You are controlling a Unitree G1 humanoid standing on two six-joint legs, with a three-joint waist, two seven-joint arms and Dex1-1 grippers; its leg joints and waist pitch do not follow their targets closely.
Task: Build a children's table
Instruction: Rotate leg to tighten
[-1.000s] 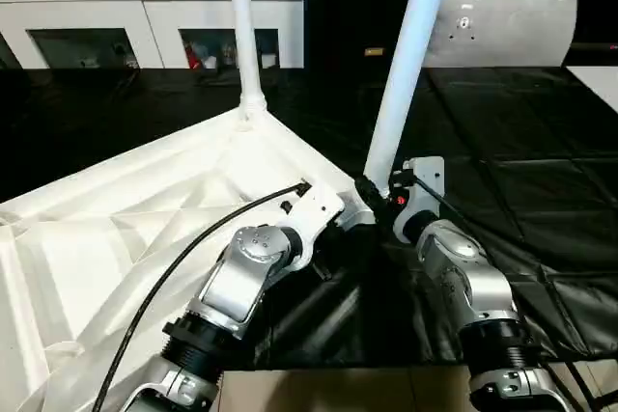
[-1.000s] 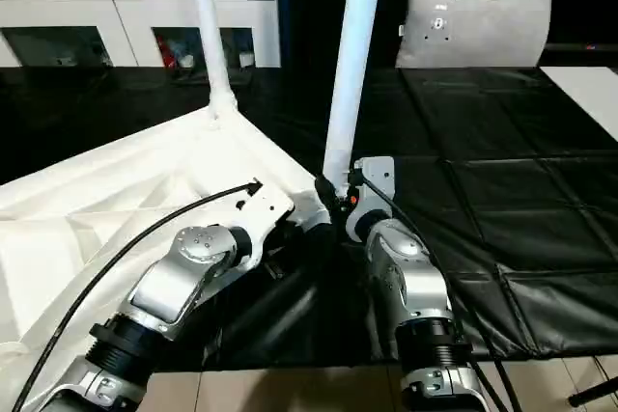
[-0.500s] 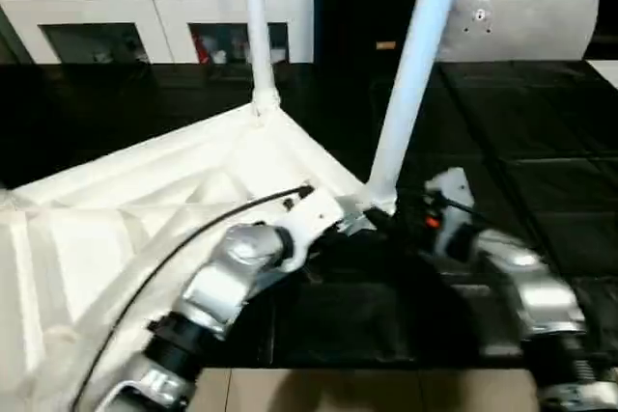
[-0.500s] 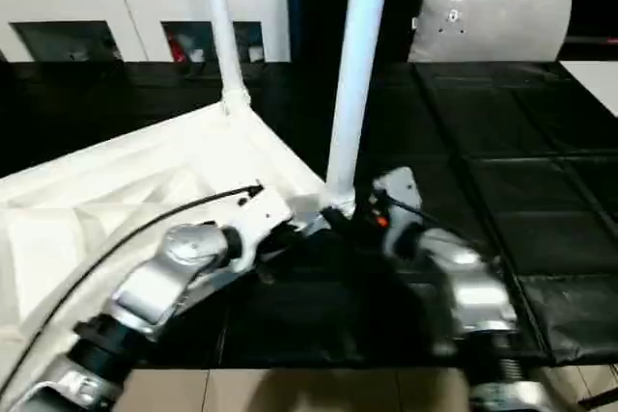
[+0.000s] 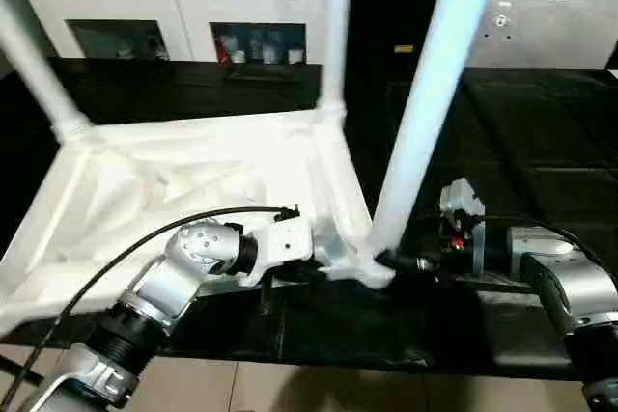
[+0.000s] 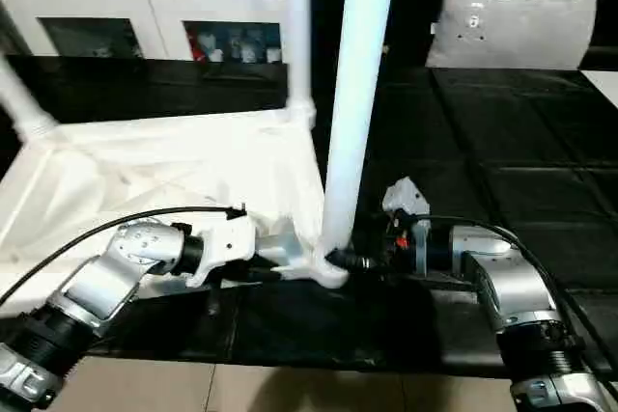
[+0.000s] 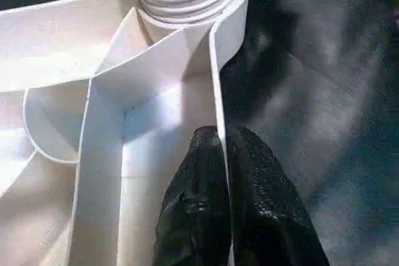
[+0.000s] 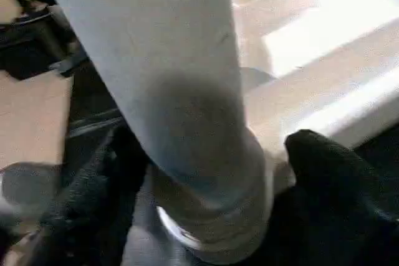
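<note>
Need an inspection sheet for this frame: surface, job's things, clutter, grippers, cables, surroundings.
Surface: black quilted mat, wrinkled.
Job's things: tabletop lies underside up; three legs stand at its corners: near leg, far leg, left leg.
Clutter: nothing seen on the mat.
Grippers: left gripper pinches the tabletop's rim wall near the near-leg corner; right gripper has fingers either side of the near leg's base, contact unclear.
Cables: black cable arcs over the left arm; wiring on the right wrist.
Surroundings: white cabinet with items on top; grey pillow behind.
</note>
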